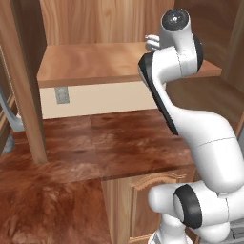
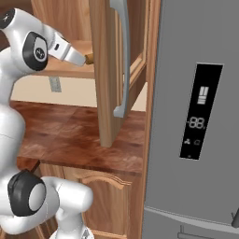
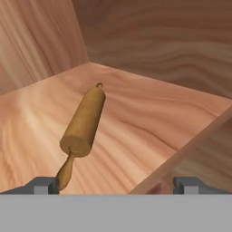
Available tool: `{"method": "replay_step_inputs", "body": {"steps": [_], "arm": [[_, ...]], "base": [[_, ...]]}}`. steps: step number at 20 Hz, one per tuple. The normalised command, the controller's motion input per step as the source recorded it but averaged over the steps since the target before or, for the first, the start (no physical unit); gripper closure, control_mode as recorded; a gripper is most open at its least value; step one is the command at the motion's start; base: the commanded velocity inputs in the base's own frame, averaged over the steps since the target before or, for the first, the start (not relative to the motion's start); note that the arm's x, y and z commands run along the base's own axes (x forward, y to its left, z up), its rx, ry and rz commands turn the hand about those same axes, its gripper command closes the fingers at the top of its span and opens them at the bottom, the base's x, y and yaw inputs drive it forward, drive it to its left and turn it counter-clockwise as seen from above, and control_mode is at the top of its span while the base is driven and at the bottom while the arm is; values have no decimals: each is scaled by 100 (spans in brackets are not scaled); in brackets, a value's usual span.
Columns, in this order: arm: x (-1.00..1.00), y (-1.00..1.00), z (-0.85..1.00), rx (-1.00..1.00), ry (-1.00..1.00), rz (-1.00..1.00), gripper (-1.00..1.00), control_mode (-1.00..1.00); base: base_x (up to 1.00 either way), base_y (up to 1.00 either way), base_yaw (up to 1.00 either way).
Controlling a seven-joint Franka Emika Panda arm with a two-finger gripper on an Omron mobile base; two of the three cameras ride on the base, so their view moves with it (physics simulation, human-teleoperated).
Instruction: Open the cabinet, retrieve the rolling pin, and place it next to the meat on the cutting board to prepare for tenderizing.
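One tan wooden rolling pin [image 3: 84, 120] | knobbed handles | grained cabinet [image 3: 149, 41] shelf

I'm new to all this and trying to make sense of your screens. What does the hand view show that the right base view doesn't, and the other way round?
The hand view alone shows the whole rolling pin lying on the cabinet shelf, with the open gripper just short of it. The right base view alone shows the open cabinet door with its grey handle, the counter and the grey fridge. Both look into the same wooden cabinet.
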Motion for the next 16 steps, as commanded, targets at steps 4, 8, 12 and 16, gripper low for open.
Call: {"method": "replay_step_inputs", "body": {"steps": [4, 8, 12, 16], "arm": [[26, 0, -8, 2, 3, 0, -100, -100], [28, 0, -7, 1, 2, 0, -100, -100], [27, -2, -6, 0, 1, 0, -100, -100], [29, -3, -4, 0, 1, 0, -100, -100]], "base": [[0, 0, 0], [0, 0, 0], [0, 0, 0], [0, 0, 0]]}}
